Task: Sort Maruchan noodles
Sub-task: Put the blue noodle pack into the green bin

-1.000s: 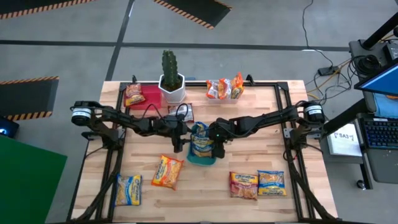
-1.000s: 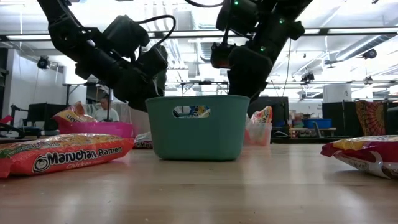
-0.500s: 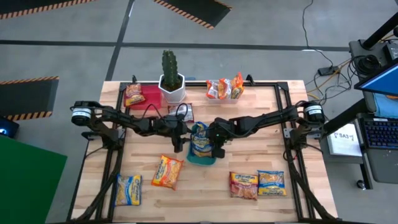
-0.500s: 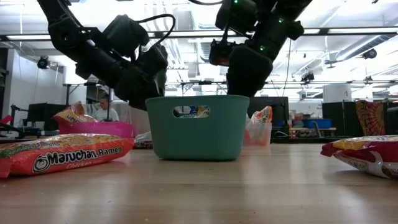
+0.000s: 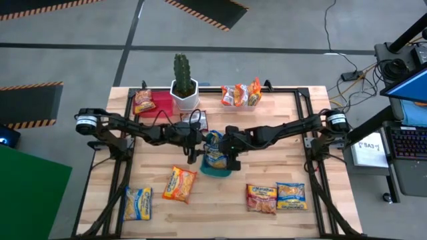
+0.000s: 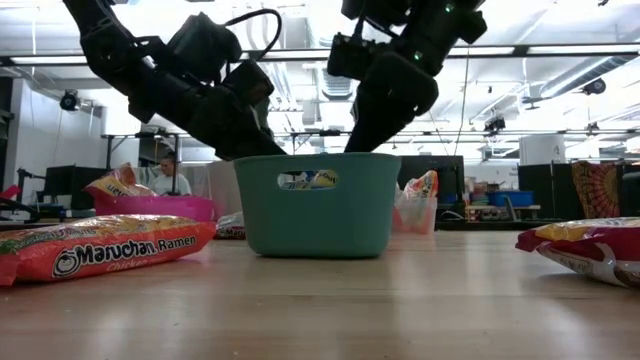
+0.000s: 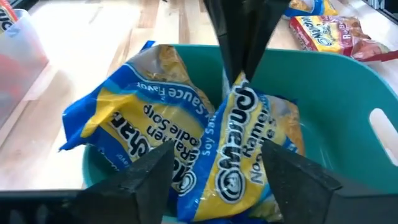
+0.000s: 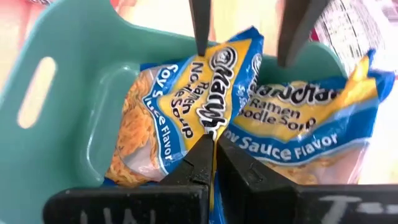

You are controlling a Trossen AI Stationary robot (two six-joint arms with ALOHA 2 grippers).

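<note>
A teal tray stands mid-table with two yellow-blue Maruchan noodle packets in it. One packet leans against the tray's wall. The other stands on edge beside it. My right gripper reaches into the tray from the right and is shut on the standing packet. My left gripper comes in from the left. It is open, with one finger on either side of the same packet. My right gripper pinches the standing packet's upper edge between its two fingers. They slant down from above and from the table's right. The packet stays on edge inside the tray. My left gripper's fingers flank the packet; whether they touch it I cannot tell.
At the far edge stand a pink tray with an orange-red packet, a cactus in a white pot, and a clear tray with packets. Loose packets lie near the front.
Both grippers have risen a little over the teal tray, so their fingers now show slanting down behind its rim in the low view. The tray has stayed in place.
</note>
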